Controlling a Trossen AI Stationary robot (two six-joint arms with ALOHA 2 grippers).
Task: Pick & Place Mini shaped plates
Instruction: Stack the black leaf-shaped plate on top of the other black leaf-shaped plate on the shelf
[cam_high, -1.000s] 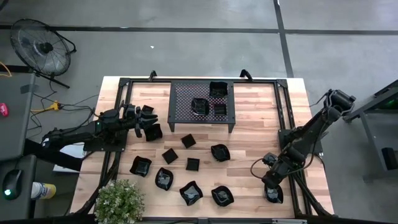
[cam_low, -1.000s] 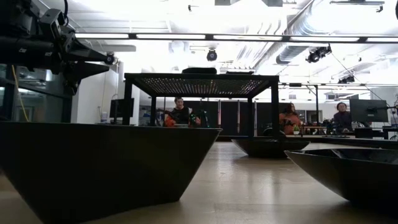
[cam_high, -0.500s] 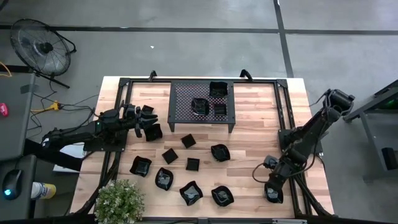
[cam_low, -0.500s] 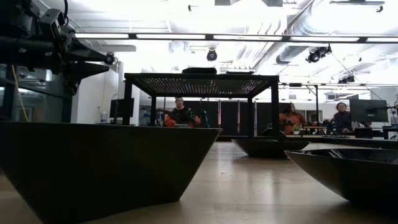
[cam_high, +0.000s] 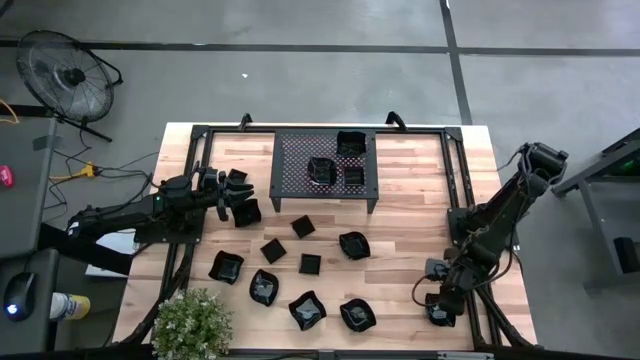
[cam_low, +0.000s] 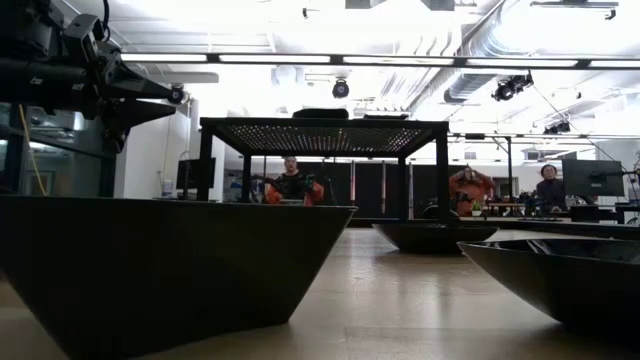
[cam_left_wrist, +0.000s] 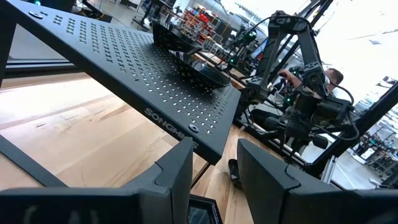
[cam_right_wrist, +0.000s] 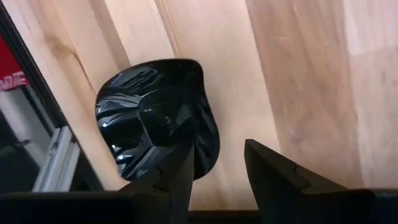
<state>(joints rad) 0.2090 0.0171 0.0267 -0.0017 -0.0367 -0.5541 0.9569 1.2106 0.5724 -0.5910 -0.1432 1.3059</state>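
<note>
Several glossy black mini plates lie across the middle and near part of the table, and three more sit on the perforated rack. One wavy-rimmed plate rests on its base at the near right corner. My right gripper hangs just over it, pointing down, open. In the right wrist view one finger stands before the plate's bowl and the other over bare wood. My left gripper is open and held level left of the rack, facing the rack's edge. My right gripper comes at the wavy plate's rim from above with its fingers either side of that rim. One finger covers the spot, so I cannot tell whether it touches. The plate lies flat on the wood.
A potted plant stands at the near left corner. Black frame rails run along both table sides, close to my right arm. Bare wood lies between the rack and the right rail. People sit far behind the table.
My right gripper has moved toward the table's near edge and down, ending over the wavy plate in the near right corner. Nothing else on the table has shifted.
</note>
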